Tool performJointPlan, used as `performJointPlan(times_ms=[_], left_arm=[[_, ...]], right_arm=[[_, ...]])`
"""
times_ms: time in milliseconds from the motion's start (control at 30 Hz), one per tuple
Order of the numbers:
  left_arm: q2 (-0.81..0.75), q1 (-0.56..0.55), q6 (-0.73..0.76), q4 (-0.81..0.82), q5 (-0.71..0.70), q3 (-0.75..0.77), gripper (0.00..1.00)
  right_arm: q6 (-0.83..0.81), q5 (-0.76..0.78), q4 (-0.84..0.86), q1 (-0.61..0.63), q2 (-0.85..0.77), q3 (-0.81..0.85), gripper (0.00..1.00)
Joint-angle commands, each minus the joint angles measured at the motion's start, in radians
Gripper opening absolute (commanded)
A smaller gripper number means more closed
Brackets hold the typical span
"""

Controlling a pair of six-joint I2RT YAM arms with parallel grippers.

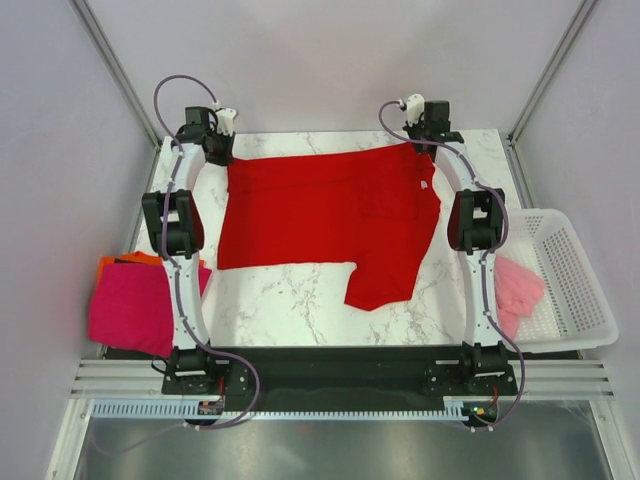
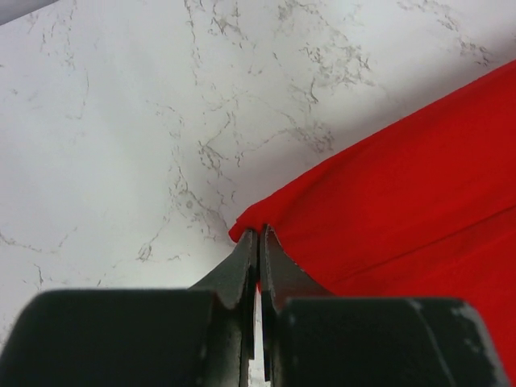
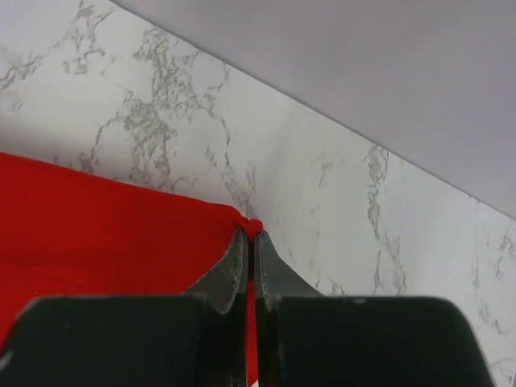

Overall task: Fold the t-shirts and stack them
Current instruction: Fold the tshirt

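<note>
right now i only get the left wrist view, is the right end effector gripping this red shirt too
Observer: Yes, the right end effector is shut on the far right corner of the bright red cloth t-shirt.
Operator: ok is it spread out or bunched
Observer: Spread flat across the white marble table, with one sleeve pointing toward the arm bases.
Operator: any other shirts waiting
Observer: A pale pink shirt lies at the left end of the white perforated plastic basket, to the right of the table.
</note>
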Motion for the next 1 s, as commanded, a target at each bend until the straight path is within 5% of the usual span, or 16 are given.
performJointPlan(times_ms=[0,167,333,433,567,700,867,967], left_arm=[[0.036,-0.019,-0.014,0.045,-0.07,0.086,0.05],[0.076,-0.034,-0.063,0.107,-0.163,0.164,0.36],[-0.011,-0.034,-0.121,0.15,-0.26,0.185,0.52],[-0.116,-0.035,-0.099,0.148,-0.317,0.122,0.57],[-0.319,-0.037,-0.028,0.127,-0.205,-0.14,0.57],[-0.523,-0.046,-0.008,0.115,-0.13,-0.46,0.57],[-0.612,-0.052,-0.023,0.082,-0.033,-0.637,0.5],[-0.66,-0.052,-0.031,0.081,0.001,-0.739,0.46]], right_arm=[[-0.023,0.078,0.116,0.004,0.043,0.067,0.04],[0.003,0.175,0.266,0.007,0.057,0.042,0.42],[0.069,0.25,0.289,0.004,-0.057,0.062,0.57],[0.07,0.223,0.277,0.001,-0.23,-0.061,0.62],[-0.043,-0.18,0.265,0.01,-0.573,-0.524,0.63],[-0.322,-0.368,-0.079,0.112,-0.872,-0.928,0.62],[-0.56,-0.397,-0.148,0.209,-1.156,-1.415,0.62],[-0.637,-0.4,-0.151,0.27,-1.285,-1.572,0.6]])
